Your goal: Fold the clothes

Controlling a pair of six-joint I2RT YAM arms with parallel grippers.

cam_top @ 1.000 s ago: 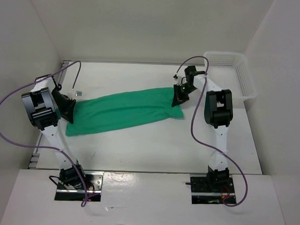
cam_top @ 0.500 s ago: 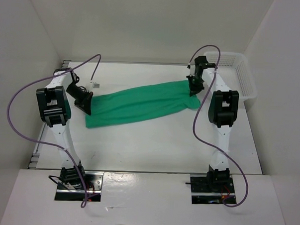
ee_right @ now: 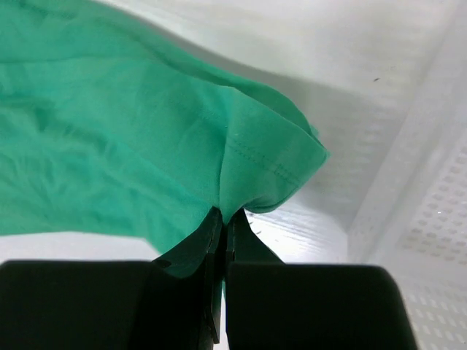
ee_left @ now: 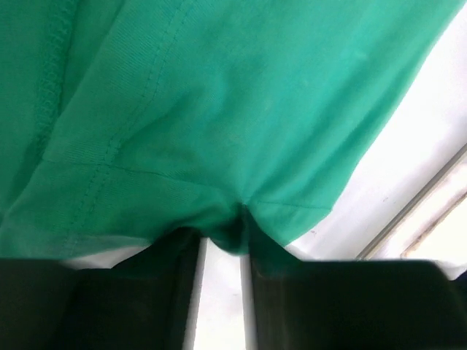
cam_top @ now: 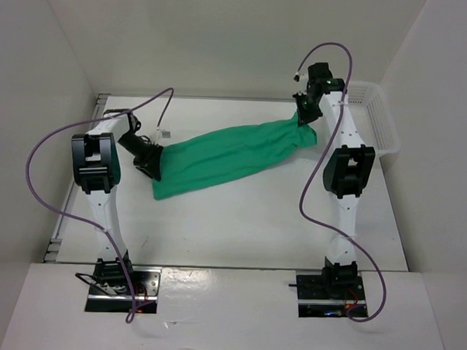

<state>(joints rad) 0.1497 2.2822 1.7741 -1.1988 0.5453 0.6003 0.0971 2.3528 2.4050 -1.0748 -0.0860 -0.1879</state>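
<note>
From the top external view you have the plain emerald-green short-sleeved T-shirt (cam_top: 226,155) of thin soft fabric drawn out into a long, narrow band across the far half of the flat white table (cam_top: 239,222), running from the near left up to the far right. The left gripper (cam_top: 155,169) sits at the band's near-left end, low over the table, and the right gripper (cam_top: 304,120) has the far-right end, raised a little so the cloth sags away from it. Just to the right of that end stands the white plastic mesh basket (cam_top: 379,123), against the right wall, apart from the T-shirt. In the left wrist view the T-shirt (ee_left: 219,109) fills nearly everything above the fingers (ee_left: 168,277), with stitched hems crossing it and a strip of bright table (ee_left: 423,117) at the right. Your left gripper (ee_left: 222,244) has its jaws slightly apart, with white table showing through the gap; a small dark fold of the cloth sits right at the tips, and you cannot tell whether it is pinched there. In the right wrist view your right gripper (ee_right: 225,219) has its jaws pressed together on a hemmed corner of the T-shirt (ee_right: 109,146), which fans out left and upward from the pinch. The basket (ee_right: 438,197) wall stands close on the right.
</note>
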